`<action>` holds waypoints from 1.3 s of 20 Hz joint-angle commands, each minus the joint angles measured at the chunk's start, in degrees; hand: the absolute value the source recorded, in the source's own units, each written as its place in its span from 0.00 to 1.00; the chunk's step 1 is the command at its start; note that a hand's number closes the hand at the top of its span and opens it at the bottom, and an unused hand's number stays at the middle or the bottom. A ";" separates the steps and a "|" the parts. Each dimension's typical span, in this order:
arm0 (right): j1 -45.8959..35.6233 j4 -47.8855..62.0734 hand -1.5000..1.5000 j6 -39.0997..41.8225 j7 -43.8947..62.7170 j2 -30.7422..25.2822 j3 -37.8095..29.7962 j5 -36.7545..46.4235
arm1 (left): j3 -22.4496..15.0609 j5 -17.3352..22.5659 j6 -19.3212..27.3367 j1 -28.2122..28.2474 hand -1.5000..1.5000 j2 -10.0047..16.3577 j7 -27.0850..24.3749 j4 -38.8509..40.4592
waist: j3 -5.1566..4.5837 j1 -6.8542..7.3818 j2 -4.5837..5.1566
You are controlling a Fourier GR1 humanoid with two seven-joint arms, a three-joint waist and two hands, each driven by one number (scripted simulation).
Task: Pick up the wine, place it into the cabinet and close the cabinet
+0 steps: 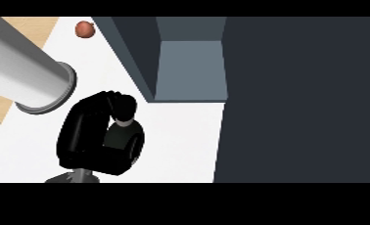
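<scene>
left hand [80,136] round wine [120,139], open cabinet [189,67] near

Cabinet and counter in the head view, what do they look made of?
Cabinet: looks like painted board, matte dark blue-grey, with flat faces and no grain or shine. Counter: plain white and smooth, possibly laminate or stone; no pattern shows to settle it.

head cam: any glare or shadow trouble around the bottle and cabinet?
Head view: flat, even light, no glare on the white counter; the dark wine bottle with pale neck barely separates from the black hand whose curled fingers wrap it; the open grey cabinet has a shaded but readable recess; its dark door shows no detail.
</scene>
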 commanded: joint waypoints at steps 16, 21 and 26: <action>3.29 -8.84 0.00 -0.34 3.68 1.82 2.71 -2.53 | -18.57 -0.11 31.11 -22.96 1.00 -0.06 8.98 6.01 | -0.04 -0.62 0.05; 3.97 -2.30 0.00 1.68 -3.50 2.61 3.23 0.20 | -21.82 0.14 36.76 -24.71 1.00 -0.06 5.77 11.18 | -0.03 -0.28 0.13; 2.54 -3.87 0.00 2.50 -0.13 -0.86 -4.06 -7.48 | -19.81 -1.37 37.63 -29.68 1.00 -0.06 8.07 12.58 | -0.01 -0.27 0.10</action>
